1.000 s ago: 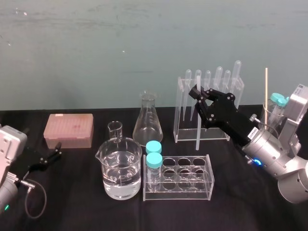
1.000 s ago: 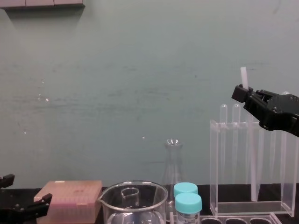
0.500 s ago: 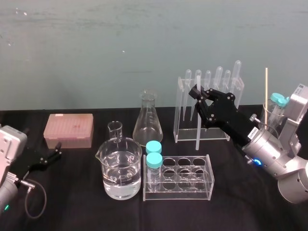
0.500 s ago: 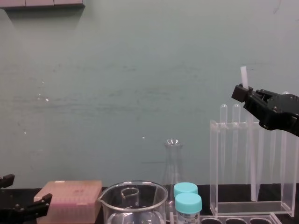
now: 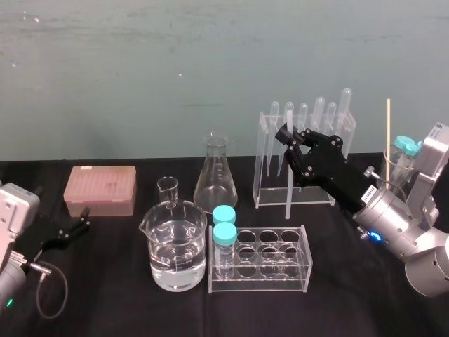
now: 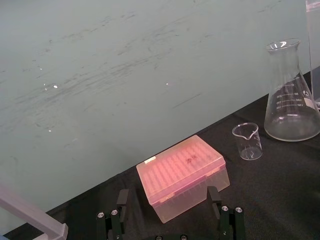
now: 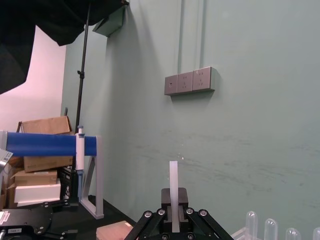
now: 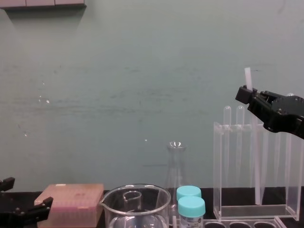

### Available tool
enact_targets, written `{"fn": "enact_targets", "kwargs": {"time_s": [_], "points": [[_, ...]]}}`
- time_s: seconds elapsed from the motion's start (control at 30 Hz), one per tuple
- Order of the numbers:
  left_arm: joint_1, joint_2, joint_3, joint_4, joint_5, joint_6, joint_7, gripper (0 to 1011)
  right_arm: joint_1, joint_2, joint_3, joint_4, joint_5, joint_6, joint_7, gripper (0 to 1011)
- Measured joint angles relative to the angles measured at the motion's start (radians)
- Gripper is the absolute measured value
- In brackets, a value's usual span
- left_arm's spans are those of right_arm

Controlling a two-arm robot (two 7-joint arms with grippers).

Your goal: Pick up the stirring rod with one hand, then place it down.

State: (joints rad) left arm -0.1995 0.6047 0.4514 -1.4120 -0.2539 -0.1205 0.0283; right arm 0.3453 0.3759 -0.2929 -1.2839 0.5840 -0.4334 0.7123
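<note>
just in front of the clear rack (image 5: 261,163), the right gripper (image 5: 287,138) was clamped on the stirring rod (image 5: 287,184) near its top end, holding it upright with its length hanging down across the rack's front. the grasp looked done. whether the lift was done i could not tell, since the rod's lower end sat close to the rack's base and might have been touching the black table (image 5: 351,295). what remained, by my reading, was to set the rod down and let go.

the head view gave the layout: the rod stood nearer the robot than the rack, apart from the pipettes inside it. the chest view showed from the side that the rod (image 8: 257,171) poked out a little above the right gripper (image 8: 247,90) and ended low against the rack (image 8: 218,166). the right wrist view showed the flat cut top of the rod (image 7: 173,182) standing between the closed jaws.

the left gripper (image 5: 78,221) was parked well to the left of the rack, its fingers (image 6: 122,200) apart and empty, facing a pink box (image 6: 182,172).
</note>
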Motion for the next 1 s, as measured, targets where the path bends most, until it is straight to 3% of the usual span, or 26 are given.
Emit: {"fn": "enact_targets", "kwargs": {"time_s": [1.0], "points": [[0.000,0.000,0.000,0.000,0.000,0.000,0.000,1000,0.000,0.000,0.000,0.000,0.000,0.000,0.000,67]]}}
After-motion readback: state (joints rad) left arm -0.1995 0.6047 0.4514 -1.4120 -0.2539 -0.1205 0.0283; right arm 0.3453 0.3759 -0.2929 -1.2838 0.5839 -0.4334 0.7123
